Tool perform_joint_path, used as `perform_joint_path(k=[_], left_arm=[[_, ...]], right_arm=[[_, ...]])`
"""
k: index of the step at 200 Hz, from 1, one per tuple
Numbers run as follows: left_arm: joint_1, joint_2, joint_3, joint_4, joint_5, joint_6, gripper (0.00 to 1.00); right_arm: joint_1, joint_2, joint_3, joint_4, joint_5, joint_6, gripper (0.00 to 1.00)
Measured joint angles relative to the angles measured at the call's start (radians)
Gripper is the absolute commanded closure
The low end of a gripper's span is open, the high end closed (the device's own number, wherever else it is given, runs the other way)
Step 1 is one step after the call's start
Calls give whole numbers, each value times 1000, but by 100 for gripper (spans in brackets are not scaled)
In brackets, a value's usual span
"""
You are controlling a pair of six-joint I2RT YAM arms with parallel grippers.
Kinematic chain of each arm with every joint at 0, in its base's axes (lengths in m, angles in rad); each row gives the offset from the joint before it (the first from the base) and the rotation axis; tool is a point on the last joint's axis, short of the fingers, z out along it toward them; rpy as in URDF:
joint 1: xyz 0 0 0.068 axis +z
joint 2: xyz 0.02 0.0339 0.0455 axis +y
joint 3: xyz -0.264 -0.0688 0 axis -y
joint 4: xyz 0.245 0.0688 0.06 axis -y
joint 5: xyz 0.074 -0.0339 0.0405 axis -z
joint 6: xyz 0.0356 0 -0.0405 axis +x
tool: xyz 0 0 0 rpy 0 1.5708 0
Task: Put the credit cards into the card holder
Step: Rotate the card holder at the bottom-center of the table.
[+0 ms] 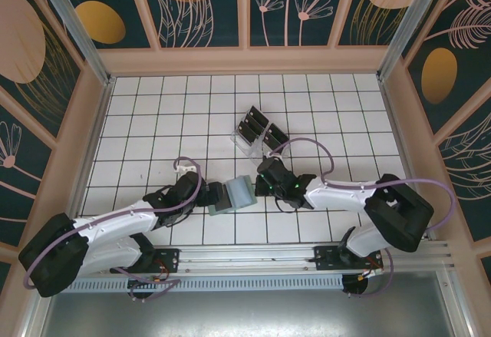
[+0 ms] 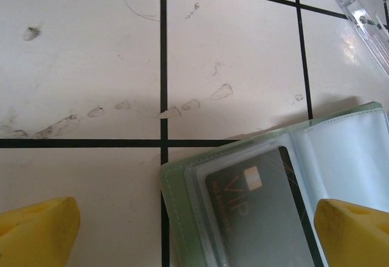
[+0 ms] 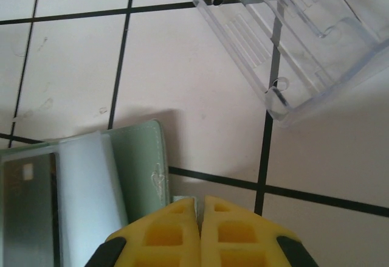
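I see the wallet (image 1: 234, 195) lying open between my grippers, one card (image 2: 261, 218) sleeved inside. Left gripper (image 1: 211, 197) is spread wide; right gripper (image 3: 199, 218) is pressed together beside the right flap. The far cards (image 1: 257, 126) in the rack (image 1: 247, 147) look thin, stiff and slick, so I'd pinch an exposed top edge.

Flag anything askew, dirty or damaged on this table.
Mostly minor. A trail of grey smudges marks the white table near the wallet. The clear rack sits skewed to the grid lines, dark cards in it. Nothing looks spilled or broken.
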Motion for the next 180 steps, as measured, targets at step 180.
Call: perform_joint_path(k=[180], left_arm=[[0,118,-5,167,113,20,2]], right_arm=[[56,-17,-67,65,-6,115,100]])
